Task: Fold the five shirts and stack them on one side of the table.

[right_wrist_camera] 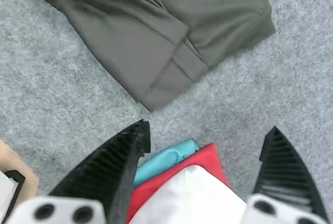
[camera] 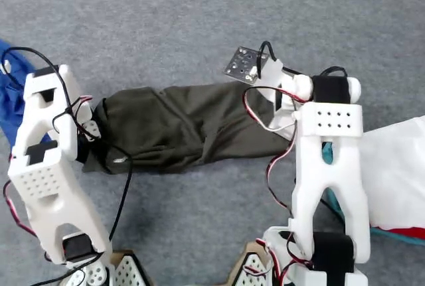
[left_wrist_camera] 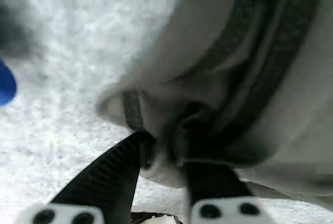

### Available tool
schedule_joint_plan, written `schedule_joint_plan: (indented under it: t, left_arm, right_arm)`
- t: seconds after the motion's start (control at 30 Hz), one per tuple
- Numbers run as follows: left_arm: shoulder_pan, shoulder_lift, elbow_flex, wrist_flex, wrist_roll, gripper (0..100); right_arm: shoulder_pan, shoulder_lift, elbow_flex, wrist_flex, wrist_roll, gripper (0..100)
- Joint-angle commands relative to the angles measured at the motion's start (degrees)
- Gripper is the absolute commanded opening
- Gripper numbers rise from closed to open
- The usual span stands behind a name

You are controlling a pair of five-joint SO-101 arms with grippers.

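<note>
A dark olive shirt (camera: 179,127) lies in a long, bunched strip across the middle of the grey table. My left gripper (left_wrist_camera: 165,146) is shut on the fabric at the strip's left end (camera: 99,141). My right gripper (right_wrist_camera: 208,129) is open with nothing between its fingers. It hovers just off the strip's right end, where a hemmed edge (right_wrist_camera: 177,63) of the olive shirt lies flat. At the right side of the table sits a pile with a white shirt (camera: 398,166) on top, over a red one (right_wrist_camera: 208,161) and a teal one (right_wrist_camera: 166,159).
A blue shirt (camera: 10,103) lies crumpled at the table's left edge, behind the left arm (camera: 46,166). The right arm (camera: 329,146) stands between the olive shirt and the pile. Bare grey table (camera: 199,27) stretches behind the shirt and in front of it.
</note>
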Motion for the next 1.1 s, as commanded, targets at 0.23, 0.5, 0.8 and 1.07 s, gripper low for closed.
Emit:
schedule_joint_plan:
  t: [0.23, 0.5, 0.8, 1.07]
  left_arm:
    - [-0.5, 1.5, -22.1, 8.6, 0.2, 2]
    - [13.4, -12.4, -23.6, 8.5, 0.2, 2]
    - [42.0, -18.2, -27.5, 5.1, 0.0, 2]
    - [54.3, -18.2, -35.4, 4.0, 0.1, 2]
  right_arm:
    - [6.2, -2.7, 0.1, -0.8, 1.8, 34.3]
    - [10.4, -2.3, 2.4, -6.8, 1.4, 34.3]
    - [17.5, -2.2, 17.3, -51.7, -12.4, 34.3]
    - [21.0, -1.5, 17.8, -64.3, -20.8, 34.3]
